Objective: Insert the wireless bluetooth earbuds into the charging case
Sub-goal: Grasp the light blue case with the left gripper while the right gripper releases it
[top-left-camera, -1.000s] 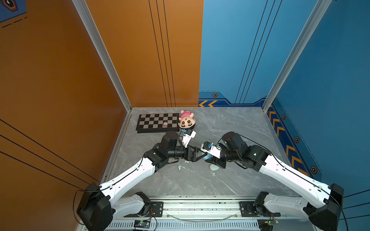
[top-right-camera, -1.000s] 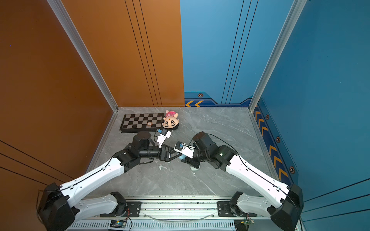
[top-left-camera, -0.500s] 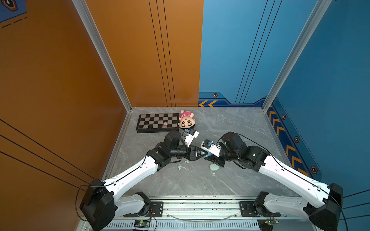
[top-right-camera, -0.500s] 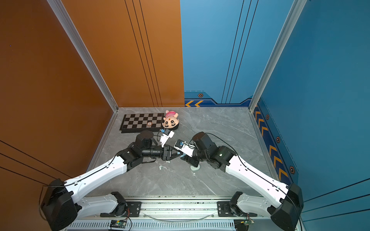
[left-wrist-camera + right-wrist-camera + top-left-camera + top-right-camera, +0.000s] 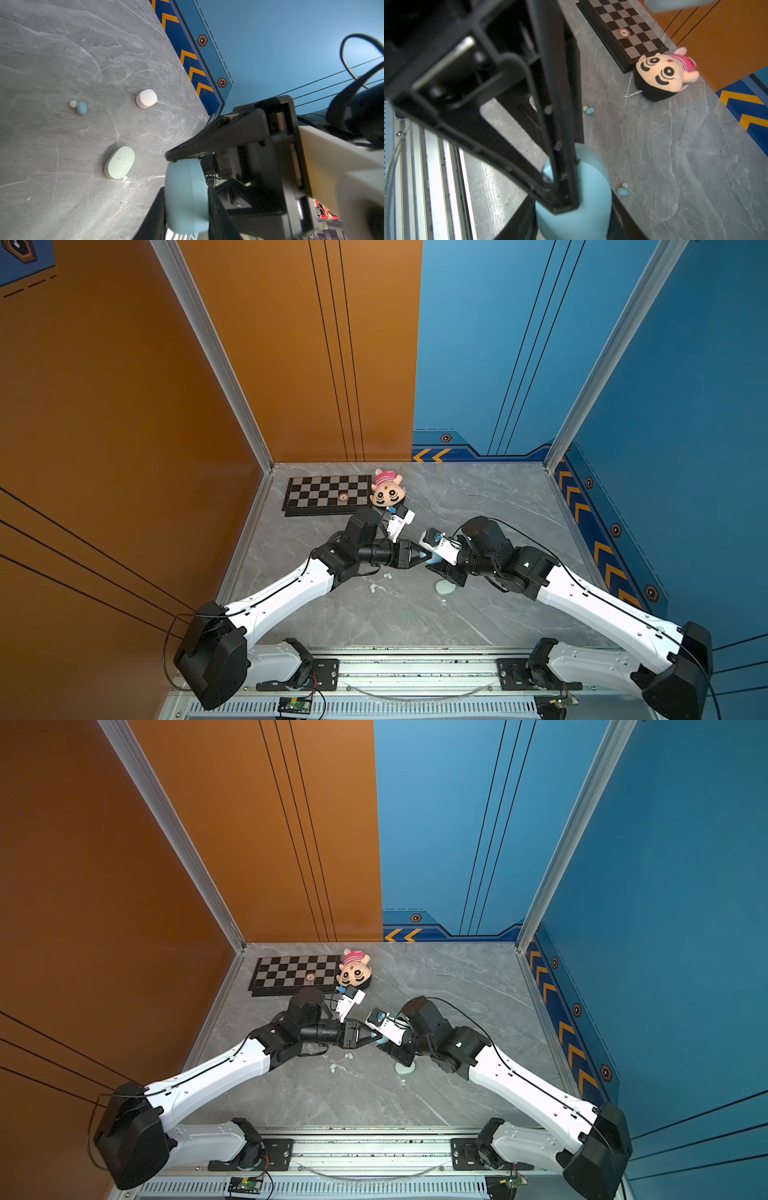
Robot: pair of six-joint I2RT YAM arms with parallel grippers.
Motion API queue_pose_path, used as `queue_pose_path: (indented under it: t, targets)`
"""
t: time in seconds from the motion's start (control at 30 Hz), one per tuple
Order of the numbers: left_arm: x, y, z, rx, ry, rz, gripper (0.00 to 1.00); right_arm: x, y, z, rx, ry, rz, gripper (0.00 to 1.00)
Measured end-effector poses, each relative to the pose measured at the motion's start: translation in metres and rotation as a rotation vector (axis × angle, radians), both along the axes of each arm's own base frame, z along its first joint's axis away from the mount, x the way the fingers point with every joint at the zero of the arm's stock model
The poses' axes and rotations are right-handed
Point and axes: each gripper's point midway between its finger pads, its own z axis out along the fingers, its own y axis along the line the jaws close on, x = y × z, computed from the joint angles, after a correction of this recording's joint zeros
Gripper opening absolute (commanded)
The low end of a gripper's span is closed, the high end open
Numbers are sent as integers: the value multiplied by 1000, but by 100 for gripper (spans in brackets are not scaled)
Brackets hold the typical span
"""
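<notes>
The light blue charging case [image 5: 186,195] is hanging above the table where both claws are meeting. Your left gripper [image 5: 419,559] is clamping it from two sides, while the right gripper [image 5: 430,566] is reaching around the same case, and I cannot tell if it is gripping or only touching. One light blue earbud [image 5: 622,190] is lying loose just beside the case and a second light blue earbud [image 5: 589,110] farther toward the plush toy [image 5: 662,76], so I am judging the right arm should fetch them.
</notes>
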Motion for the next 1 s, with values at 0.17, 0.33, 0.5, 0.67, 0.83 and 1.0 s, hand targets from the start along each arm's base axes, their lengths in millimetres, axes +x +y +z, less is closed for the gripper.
queue_pose_path:
  t: [0.17,0.33,0.5,0.67,0.83,1.0]
  targets:
    - [29,20,0,-13,40,88,1,-5,-9,20,115,0,-10,79]
    - [45,34,-4,-24,131,108,1,-1,-13,29,207,16,-29,78]
    - [40,32,-8,-24,242,45,1,4,-8,22,245,35,-21,74]
    - [28,31,-13,-30,324,-3,1,15,1,16,283,60,-29,68]
    - [23,31,-13,-34,359,-16,1,26,9,13,317,86,-33,66]
    - [22,31,-13,-36,369,-19,1,28,17,2,320,132,-22,65]
